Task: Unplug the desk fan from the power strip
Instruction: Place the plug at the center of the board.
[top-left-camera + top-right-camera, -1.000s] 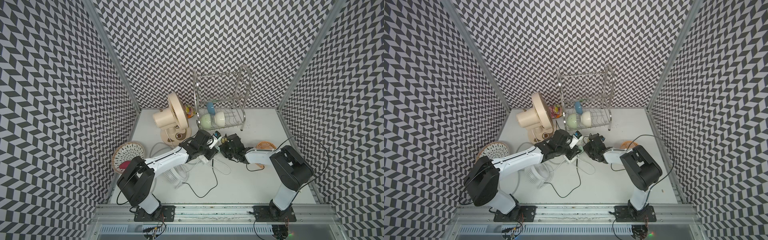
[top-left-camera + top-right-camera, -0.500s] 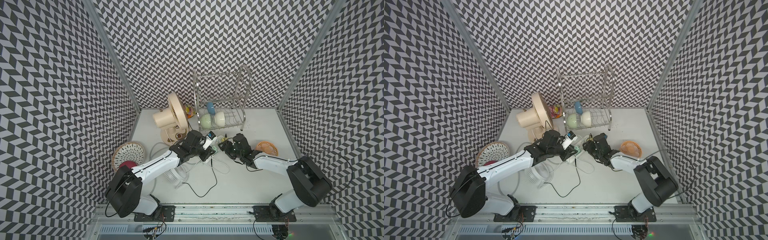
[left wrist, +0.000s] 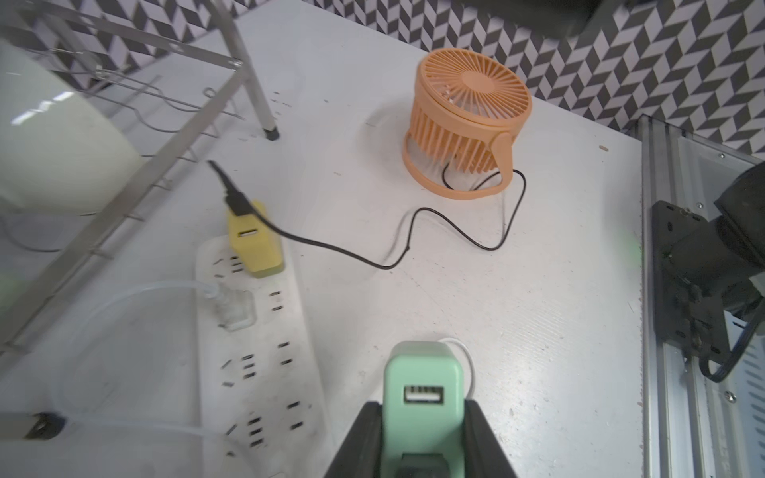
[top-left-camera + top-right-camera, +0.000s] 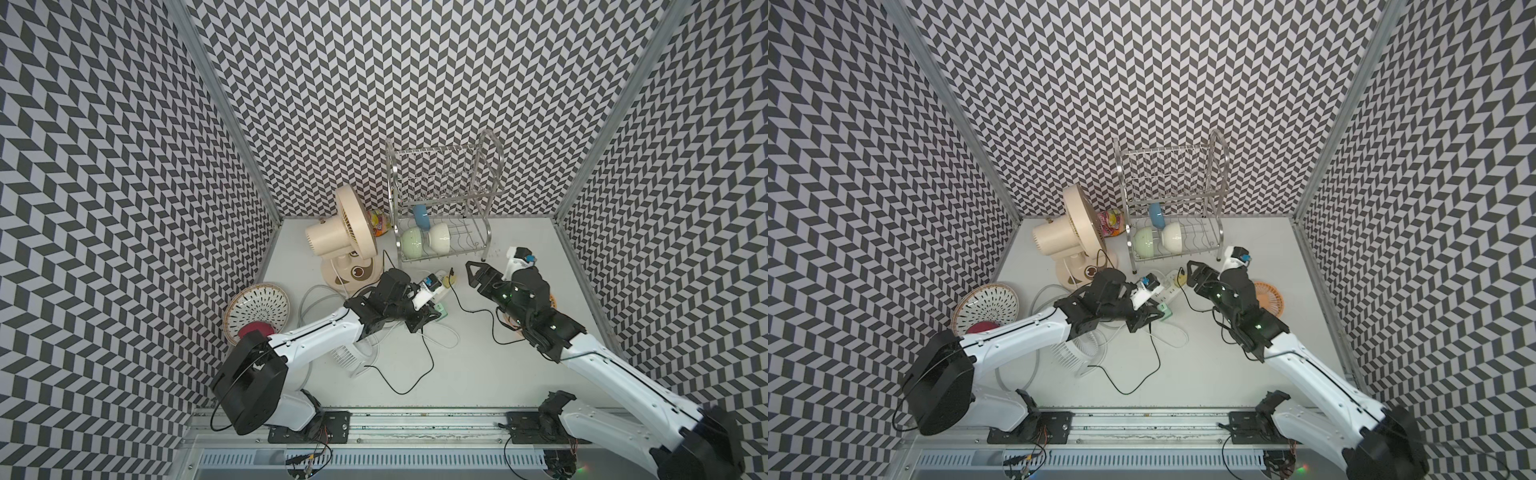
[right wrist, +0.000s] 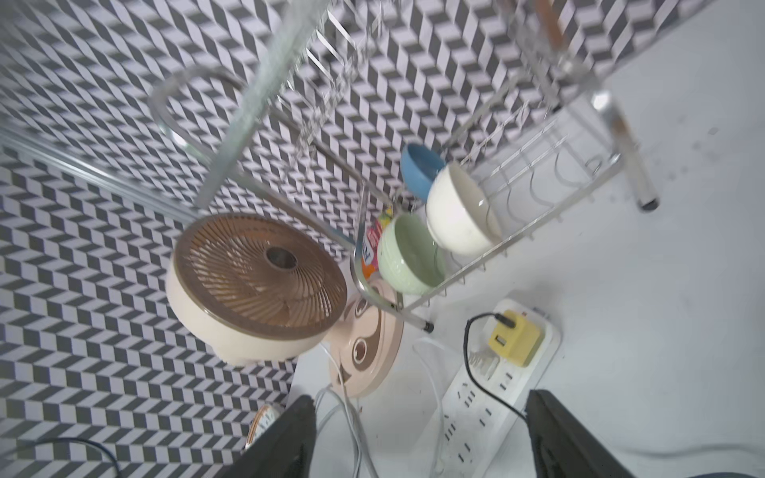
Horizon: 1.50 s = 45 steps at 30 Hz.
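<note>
— Where was the power strip [image 3: 269,331]?
— Flat on the table [image 4: 478,374], at the dish rack's [image 4: 444,198] six o'clock. My left claw [image 3: 420,409] pinched a green adapter [image 3: 420,372] just beside it. My right claw [image 5: 420,414], at its two o'clock, gaped wide.

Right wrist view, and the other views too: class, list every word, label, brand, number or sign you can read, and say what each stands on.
None can be read in any view.
Colourful printed packet: has lettering, but it is too blurred to read.
Long flat white plastic power strip: no legible marking.
</note>
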Tool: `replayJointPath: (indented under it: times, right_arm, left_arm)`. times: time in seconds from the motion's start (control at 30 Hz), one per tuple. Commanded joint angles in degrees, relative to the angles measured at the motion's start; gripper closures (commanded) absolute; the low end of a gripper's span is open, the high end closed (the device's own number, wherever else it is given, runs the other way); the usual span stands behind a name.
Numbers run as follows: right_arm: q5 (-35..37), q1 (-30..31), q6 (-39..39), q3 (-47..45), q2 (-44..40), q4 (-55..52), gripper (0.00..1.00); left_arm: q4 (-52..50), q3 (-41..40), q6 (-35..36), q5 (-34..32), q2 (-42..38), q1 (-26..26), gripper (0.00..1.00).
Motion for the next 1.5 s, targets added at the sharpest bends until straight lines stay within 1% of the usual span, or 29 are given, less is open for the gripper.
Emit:
replayJointPath:
  times: [0.0, 0.07, 0.13, 0.23, 0.37, 0.47, 0.53, 0.6, 0.67, 0.73, 0.83, 0.93, 1.03, 1.07, 1.17, 1.23, 1.37, 1.47]
  right_arm:
    - [9.5, -1.1, -4.3, -0.2, -6.5, -4.6, 0.21]
    - [11.9, -1.5, -4.5, 0.8, -9.2, -7.6, 0.21]
    - [12.7, -2.2, -4.8, 1.5, -10.7, -10.0, 0.21]
    - [12.3, -3.0, -4.6, 2.5, -11.6, -12.3, 0.22]
    - [12.1, -3.1, -3.9, 3.4, -11.8, -13.9, 0.22]
    - [12.1, -3.1, -4.0, 3.9, -11.6, -14.1, 0.23]
    - [12.2, -3.1, -4.1, 4.2, -11.4, -14.3, 0.23]
    - [12.1, -3.2, -4.1, 4.2, -11.1, -14.3, 0.23]
    - [11.9, -3.1, -3.9, 4.2, -10.8, -14.3, 0.23]
    - [11.8, -3.1, -3.9, 4.2, -10.6, -14.4, 0.23]
    - [11.8, -3.2, -3.8, 4.2, -10.3, -14.4, 0.24]
    - [11.9, -3.2, -4.0, 4.1, -9.7, -14.2, 0.24]
    - [11.5, -3.2, -4.4, 3.9, -9.0, -13.8, 0.24]
    - [11.2, -3.2, -4.7, 3.7, -8.7, -13.6, 0.24]
    - [9.1, -3.2, -6.5, 2.9, -7.9, -11.9, 0.24]
    - [5.8, -3.2, -8.4, 2.3, -7.2, -10.2, 0.24]
    - [-3.8, -3.2, -12.8, 1.7, -3.6, -8.1, 0.26]
    - [-10.9, -3.1, -15.6, 2.1, 0.3, -10.0, 0.27]
  left_arm:
    - [4.3, 3.7, 2.3, 0.6, 3.3, -4.8, 0.85]
    - [5.8, 4.9, 3.7, 0.8, 5.1, -8.3, 0.85]
    - [7.7, 5.9, 4.3, 0.9, 6.9, -10.8, 0.85]
    - [9.6, 8.4, 3.8, 3.2, 10.4, -12.8, 0.84]
    - [11.9, 11.6, 2.4, 11.2, 15.5, -14.7, 0.82]
    - [8.8, 14.8, 2.9, 16.7, 20.7, -15.9, 0.77]
    - [3.9, 18.7, 3.7, 17.9, 24.8, -15.9, 0.74]
    - [-0.4, 21.6, 5.1, 17.6, 28.6, -16.2, 0.68]
    - [-2.2, 23.1, 6.4, 15.9, 30.9, -16.8, 0.62]
    - [-2.1, 23.1, 6.8, 13.8, 31.7, -16.8, 0.56]
    - [-1.6, 22.6, 7.2, 10.5, 32.0, -16.7, 0.43]
    - [0.6, 21.0, 6.7, 7.7, 31.0, -16.3, 0.26]
    - [4.4, 18.5, 5.2, 6.0, 27.3, -15.4, 0.14]
    - [5.8, 17.4, 4.3, 5.6, 25.7, -15.0, 0.13]
    - [11.0, 13.3, 0.6, 2.3, 19.3, -13.4, 0.11]
    - [12.3, 11.0, -2.7, -0.5, 15.4, -11.6, 0.13]
    - [13.1, 5.4, -10.1, -6.3, 7.5, -8.2, 0.19]
    - [16.9, -3.4, -16.2, -11.5, -0.8, -6.0, 0.23]
